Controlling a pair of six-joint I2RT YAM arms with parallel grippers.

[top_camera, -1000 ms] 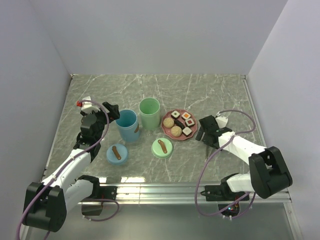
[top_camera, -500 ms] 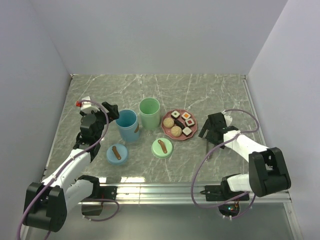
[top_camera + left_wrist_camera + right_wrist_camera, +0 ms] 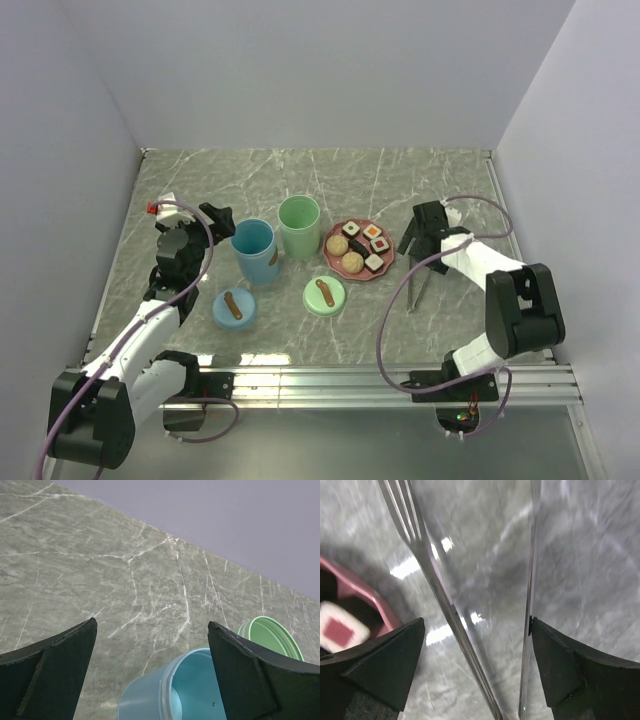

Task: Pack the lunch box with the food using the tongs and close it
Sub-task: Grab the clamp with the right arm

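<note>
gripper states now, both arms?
Left gripper: open, empty.
Right gripper: open around the tongs, not clamped.

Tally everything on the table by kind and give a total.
Cups: 2 (blue, green)
Lids: 2 (blue, green)
Plate: 1
Buns: 2
Sushi pieces: 5
Tongs: 1
Total: 13

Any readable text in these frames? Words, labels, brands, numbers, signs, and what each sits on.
None readable in any view.
No print shows on the blue cup, green cup, blue lid, green lid, pink plate, food or tongs.
The red tab on the left arm is too small to tell.
The right wrist view is blurred; no marks show there.
</note>
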